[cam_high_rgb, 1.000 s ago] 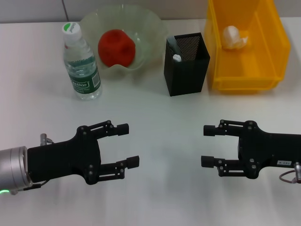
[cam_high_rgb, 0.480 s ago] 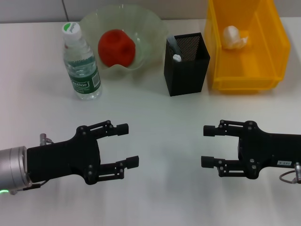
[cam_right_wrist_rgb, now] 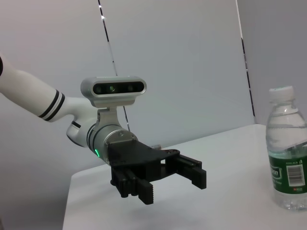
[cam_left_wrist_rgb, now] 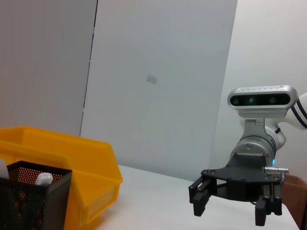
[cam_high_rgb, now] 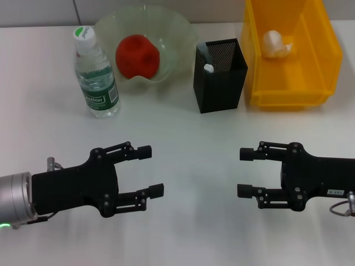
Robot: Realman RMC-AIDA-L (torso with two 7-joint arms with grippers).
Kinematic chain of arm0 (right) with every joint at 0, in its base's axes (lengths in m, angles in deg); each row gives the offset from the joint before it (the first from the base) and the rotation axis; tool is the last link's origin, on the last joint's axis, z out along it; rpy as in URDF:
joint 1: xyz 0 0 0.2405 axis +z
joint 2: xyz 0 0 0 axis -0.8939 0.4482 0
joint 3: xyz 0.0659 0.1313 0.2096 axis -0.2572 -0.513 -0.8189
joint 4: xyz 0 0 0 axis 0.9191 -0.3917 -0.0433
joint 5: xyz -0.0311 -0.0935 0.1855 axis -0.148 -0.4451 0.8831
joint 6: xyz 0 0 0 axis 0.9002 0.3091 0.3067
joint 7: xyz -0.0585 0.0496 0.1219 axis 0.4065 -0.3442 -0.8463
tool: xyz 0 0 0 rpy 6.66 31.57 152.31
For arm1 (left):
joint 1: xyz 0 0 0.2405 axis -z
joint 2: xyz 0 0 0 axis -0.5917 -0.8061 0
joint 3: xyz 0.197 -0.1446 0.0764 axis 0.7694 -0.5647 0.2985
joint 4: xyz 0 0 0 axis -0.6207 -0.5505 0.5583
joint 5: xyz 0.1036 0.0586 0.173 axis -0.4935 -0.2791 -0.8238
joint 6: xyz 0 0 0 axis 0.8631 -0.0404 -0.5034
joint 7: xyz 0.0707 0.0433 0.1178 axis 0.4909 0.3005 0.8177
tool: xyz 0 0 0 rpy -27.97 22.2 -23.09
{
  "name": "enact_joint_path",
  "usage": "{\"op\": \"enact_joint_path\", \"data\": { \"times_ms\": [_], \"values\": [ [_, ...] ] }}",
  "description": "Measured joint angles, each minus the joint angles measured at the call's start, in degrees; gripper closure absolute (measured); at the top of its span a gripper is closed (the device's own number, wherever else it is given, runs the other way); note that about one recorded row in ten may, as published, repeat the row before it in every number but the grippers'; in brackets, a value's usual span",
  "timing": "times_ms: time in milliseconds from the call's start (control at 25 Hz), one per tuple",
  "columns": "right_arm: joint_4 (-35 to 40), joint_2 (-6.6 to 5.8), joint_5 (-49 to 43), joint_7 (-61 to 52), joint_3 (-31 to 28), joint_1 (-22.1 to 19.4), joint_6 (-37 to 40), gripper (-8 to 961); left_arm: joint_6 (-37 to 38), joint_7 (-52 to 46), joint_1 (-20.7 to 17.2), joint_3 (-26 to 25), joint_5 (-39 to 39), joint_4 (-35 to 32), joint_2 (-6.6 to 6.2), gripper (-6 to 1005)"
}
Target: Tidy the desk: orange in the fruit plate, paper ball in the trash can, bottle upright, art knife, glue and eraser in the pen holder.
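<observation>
You see the left gripper [cam_high_rgb: 151, 170] and right gripper [cam_high_rgb: 246, 172] hovering near the desk's [cam_high_rgb: 183, 133] front edge, fingers spread, holding nothing. Along the far edge: bottle [cam_high_rgb: 95, 75] upright, orange [cam_high_rgb: 137, 56] in the fruit plate [cam_high_rgb: 177, 39], pen holder [cam_high_rgb: 219, 76], paper ball [cam_high_rgb: 275, 44] inside the trash can [cam_high_rgb: 319, 61].

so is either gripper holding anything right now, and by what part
Nothing is held. The left gripper and right gripper both hover open over the table, apart from every object.
</observation>
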Motion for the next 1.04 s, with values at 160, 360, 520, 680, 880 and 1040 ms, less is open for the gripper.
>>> {"op": "enact_joint_path", "data": {
  "times_ms": [160, 360, 520, 680, 880, 1040],
  "values": [
    [0.00, 0.00, 0.00, 0.00, 0.00, 0.00, 0.05, 217, 0.07, 0.00, 0.00, 0.00, 0.00, 0.00, 0.00, 215],
    [0.00, 0.00, 0.00, 0.00, 0.00, 0.00, 0.05, 217, 0.08, 0.01, -0.09, 0.00, 0.00, 0.00, 0.00, 215],
    [0.00, 0.00, -0.02, -0.01, 0.00, 0.00, 0.10, 219, 0.10, 0.00, -0.14, 0.00, 0.00, 0.00, -0.02, 215],
    [0.00, 0.00, -0.05, -0.04, 0.00, 0.00, 0.12, 219, 0.16, 0.00, -0.20, 0.00, 0.00, 0.00, -0.07, 214],
    [0.00, 0.00, -0.08, -0.22, 0.00, 0.00, 0.21, 219, 0.20, 0.07, -0.26, 0.00, 0.00, 0.00, -0.09, 214],
    [0.00, 0.00, -0.08, -0.40, 0.01, 0.00, 0.21, 219, 0.25, 0.13, -0.27, 0.00, 0.00, 0.00, -0.09, 214]
  ]
}}
